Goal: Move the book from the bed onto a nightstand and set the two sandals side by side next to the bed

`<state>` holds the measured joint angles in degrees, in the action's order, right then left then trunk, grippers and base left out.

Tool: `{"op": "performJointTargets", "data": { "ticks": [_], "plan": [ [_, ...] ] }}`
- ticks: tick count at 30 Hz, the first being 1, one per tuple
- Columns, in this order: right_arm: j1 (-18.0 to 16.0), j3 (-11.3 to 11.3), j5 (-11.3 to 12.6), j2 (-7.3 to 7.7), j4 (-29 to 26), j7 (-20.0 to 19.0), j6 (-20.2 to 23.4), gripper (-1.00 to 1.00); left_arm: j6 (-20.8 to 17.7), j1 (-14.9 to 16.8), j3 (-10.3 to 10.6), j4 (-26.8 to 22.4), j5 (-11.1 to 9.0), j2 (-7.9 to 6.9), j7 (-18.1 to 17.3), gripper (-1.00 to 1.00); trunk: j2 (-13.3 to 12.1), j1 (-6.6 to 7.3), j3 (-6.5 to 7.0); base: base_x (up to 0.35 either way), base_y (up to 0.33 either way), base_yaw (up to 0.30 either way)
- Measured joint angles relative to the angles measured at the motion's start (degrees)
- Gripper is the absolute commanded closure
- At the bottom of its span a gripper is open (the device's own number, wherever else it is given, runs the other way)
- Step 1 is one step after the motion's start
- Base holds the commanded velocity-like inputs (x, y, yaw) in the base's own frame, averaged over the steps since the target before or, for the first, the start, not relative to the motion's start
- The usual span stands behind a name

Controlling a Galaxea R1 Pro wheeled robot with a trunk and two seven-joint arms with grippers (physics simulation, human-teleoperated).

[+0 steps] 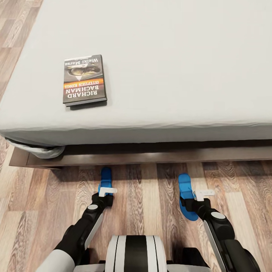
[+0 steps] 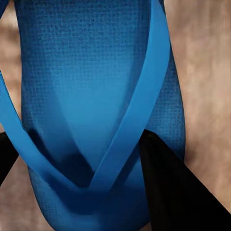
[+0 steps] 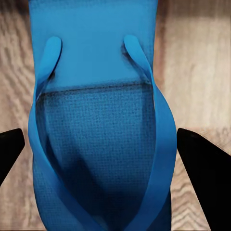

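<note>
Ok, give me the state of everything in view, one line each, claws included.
Dark paperback book with orange band: flat on the light-grey mattress, near its corner, untouched.
Left bright-blue flat sandal: on the wood-plank floor beside the bed frame, left claw open, astride it.
Right bright-blue flat sandal: on the floor, apart from the other, right claw open, astride it.

wood-plank floor [image 1: 143, 196], crumpled sheet corner [image 1: 45, 152]

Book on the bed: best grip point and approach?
The book lies flat near the mattress corner on the robot's left. Probably come from above with the left gripper, pinching across the short width at its long edges; it's thin, so flat-on-top won't grip.
</note>
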<state>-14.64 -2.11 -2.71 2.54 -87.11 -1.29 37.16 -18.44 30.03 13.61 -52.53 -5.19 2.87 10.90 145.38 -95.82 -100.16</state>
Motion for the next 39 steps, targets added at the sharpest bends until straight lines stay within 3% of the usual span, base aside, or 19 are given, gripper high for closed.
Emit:
{"op": "performJointTargets", "data": {
  "ticks": [17, 18, 19, 32, 39],
  "plan": [
    [0.0, 0.0, 0.0, 0.0, 0.0, 0.0, 0.1, 1.0, -0.1, 0.0, 1.0, -0.5, 0.6, -0.03, 0.6, 1.0, 0.0, 0.15, -0.67, 0.0, 0.0, 0.0],
    [0.0, 0.0, 0.0, 0.0, 0.0, 0.0, 0.1, 1.0, -0.1, 0.0, 1.0, -0.5, 0.6, -0.03, 0.6, -1.0, 0.0, 0.15, -0.67, 0.0, 0.0, 0.0],
    [0.0, 0.0, 0.0, 0.0, 0.0, 0.0, 0.1, 1.0, 0.1, -0.1, 1.1, 0.1, -0.2, -0.02, 0.2, -1.0, 0.0, -0.08, -0.68, 0.0, 0.0, 0.0],
    [0.0, 0.0, 0.0, 0.0, 0.0, 0.0, 0.1, 1.0, 0.1, -0.1, 1.4, 0.1, -0.2, -0.02, 0.2, -1.0, 0.0, -0.09, -0.68, 0.0, 0.0, 0.0],
    [0.0, 0.0, 0.0, 0.0, 0.1, -0.1, 0.1, 1.0, 0.1, -0.1, 1.4, 0.1, -0.2, -0.02, 0.2, -1.0, -0.1, 0.09, 0.87, 0.0, 0.0, 0.0]
  ]
}}
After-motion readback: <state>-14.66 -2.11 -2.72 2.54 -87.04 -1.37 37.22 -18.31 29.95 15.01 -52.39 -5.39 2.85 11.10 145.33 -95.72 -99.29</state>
